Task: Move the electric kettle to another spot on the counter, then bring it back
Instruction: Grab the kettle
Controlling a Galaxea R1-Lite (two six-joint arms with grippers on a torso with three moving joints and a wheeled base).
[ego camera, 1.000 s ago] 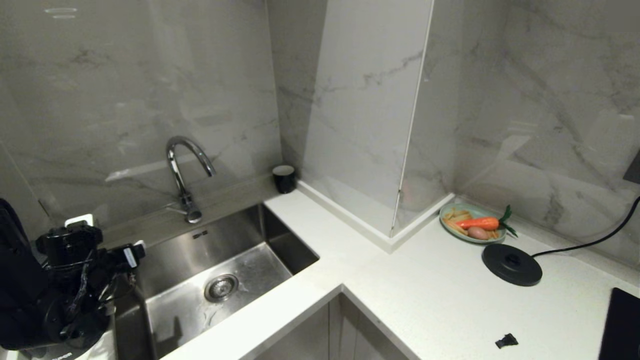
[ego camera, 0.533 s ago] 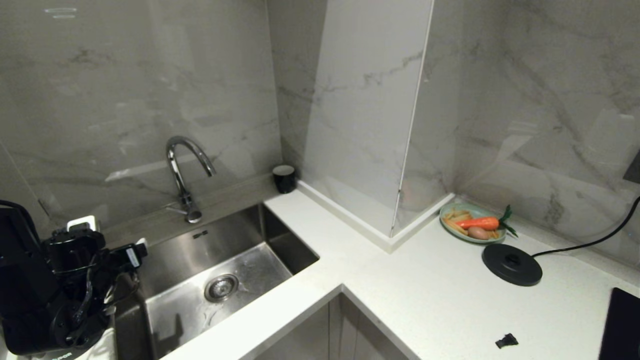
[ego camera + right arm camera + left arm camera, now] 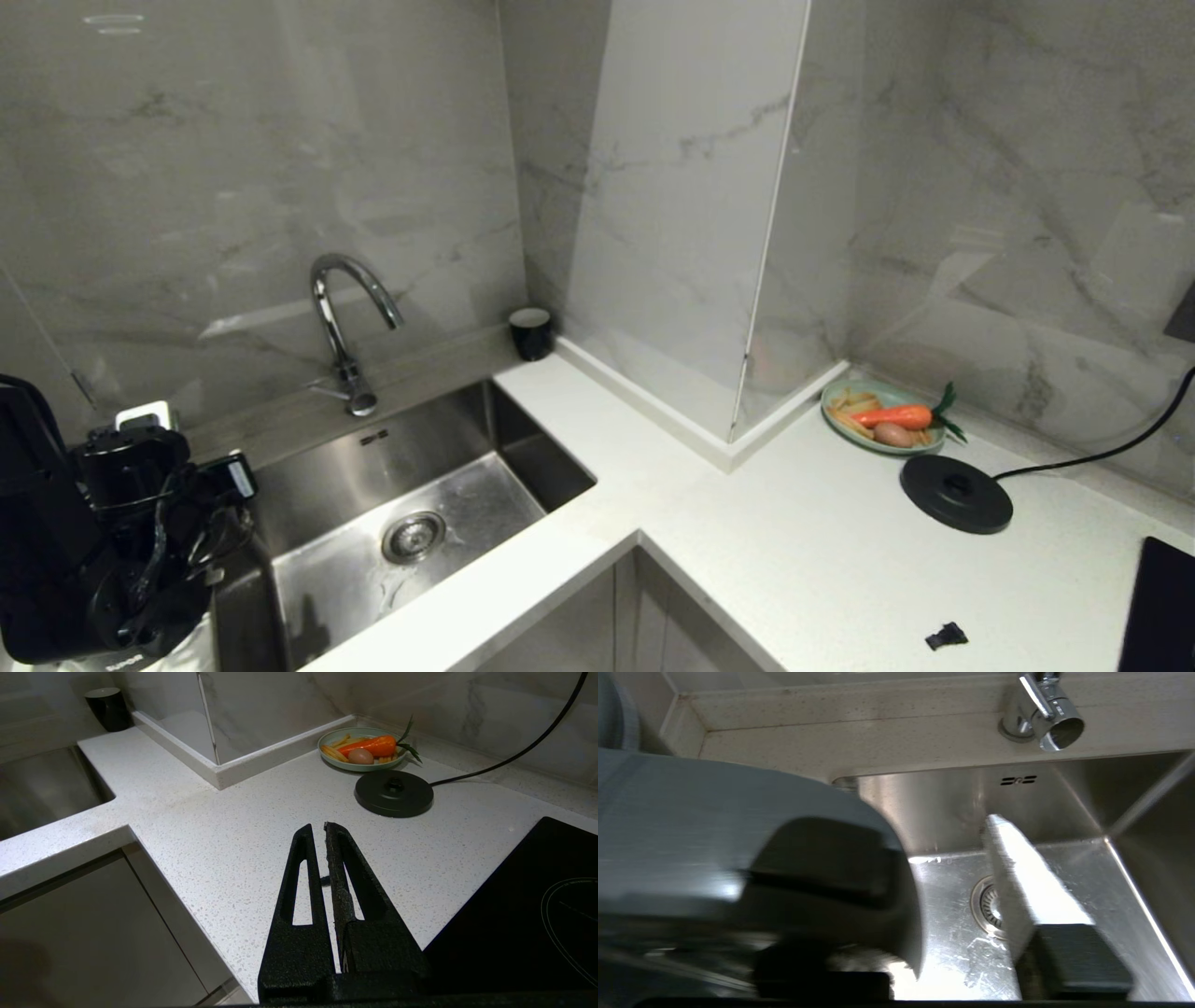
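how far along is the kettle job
Done: the kettle is off its base and stands at the far left of the counter, beside the sink. In hand: the left gripper is at the kettle; a firm grip cannot be confirmed. Left: carrying it back to the base. The right gripper is shut, idle over the counter.

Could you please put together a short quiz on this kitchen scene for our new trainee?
1. True or false: the electric kettle stands on its base disc.
2. What lies on the green plate? A. a carrot B. a banana C. a bread roll
3. Fill in: the right gripper hangs over the counter with its jaws ___.

Key:
1. False; the disc is bare and the kettle is at the far side of the sink.
2. A.
3. Shut.
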